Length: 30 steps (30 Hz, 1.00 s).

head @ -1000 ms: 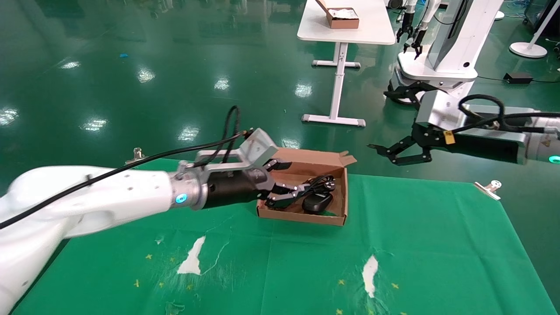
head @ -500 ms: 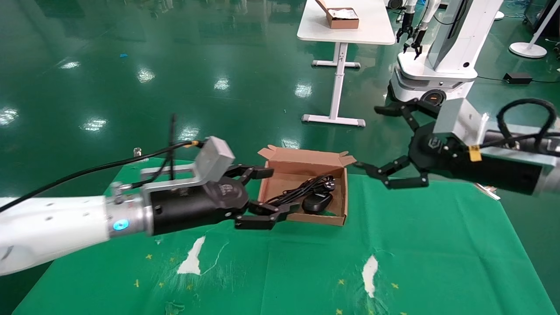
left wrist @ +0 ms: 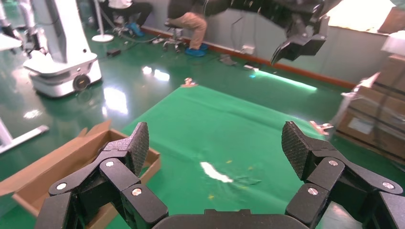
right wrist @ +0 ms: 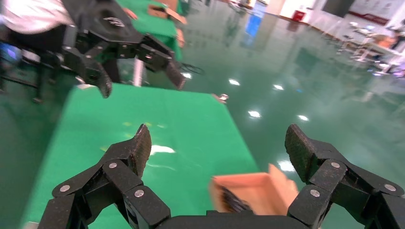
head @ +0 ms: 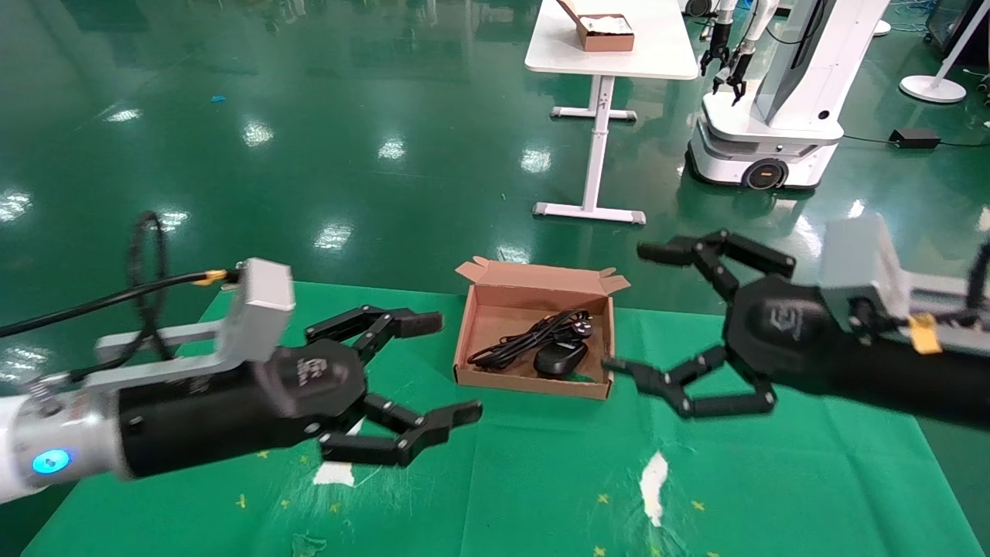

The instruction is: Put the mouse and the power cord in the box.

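Cardboard box, shallow and brown with short flaps raised along its rim, is seen near the far edge of the green cloth that covers the table; in the left wrist view a flapped corner of it is shown beside one finger, and in the right wrist view part of it is shown between the fingers.

At the left of the head view, the left arm is stretched in well above the cloth, its black wrist housing level and its silver camera bracket on top. The left gripper is held in the air just left of the box, apart from it, with its fingers spread wide and nothing between them.

From the right, the right arm is reached in at a similar height. The right gripper is held just right of the box, its fingers likewise spread wide and empty, one finger raised above the box's far right corner and the other lowered near its front right corner.

Inside the box, the power cord is laid as a looped black bundle running diagonally, its plug toward the far right. The mouse is laid just in front of the cord, near the front wall, and a green scrap is visible beside it.
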{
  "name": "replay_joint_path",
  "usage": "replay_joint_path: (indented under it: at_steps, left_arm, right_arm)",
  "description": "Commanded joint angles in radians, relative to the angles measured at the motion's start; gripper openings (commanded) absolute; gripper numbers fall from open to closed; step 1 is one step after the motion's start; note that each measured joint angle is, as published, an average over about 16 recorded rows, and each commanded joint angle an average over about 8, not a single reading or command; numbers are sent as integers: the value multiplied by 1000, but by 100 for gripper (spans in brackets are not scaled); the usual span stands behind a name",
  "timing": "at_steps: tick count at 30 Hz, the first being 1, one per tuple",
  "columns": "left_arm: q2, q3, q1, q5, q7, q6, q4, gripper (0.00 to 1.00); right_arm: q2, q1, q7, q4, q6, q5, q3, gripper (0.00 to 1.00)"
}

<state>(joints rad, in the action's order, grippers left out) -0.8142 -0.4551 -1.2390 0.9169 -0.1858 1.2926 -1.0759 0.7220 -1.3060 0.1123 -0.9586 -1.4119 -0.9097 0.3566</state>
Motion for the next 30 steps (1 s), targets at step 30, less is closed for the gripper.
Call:
replay_joint_path:
  at_steps: [30]
  left_arm:
    - [215, 187, 175, -200, -2, 216, -221, 100]
  right_arm:
    - [-118, 246, -309, -345, -90, 193, -83, 100]
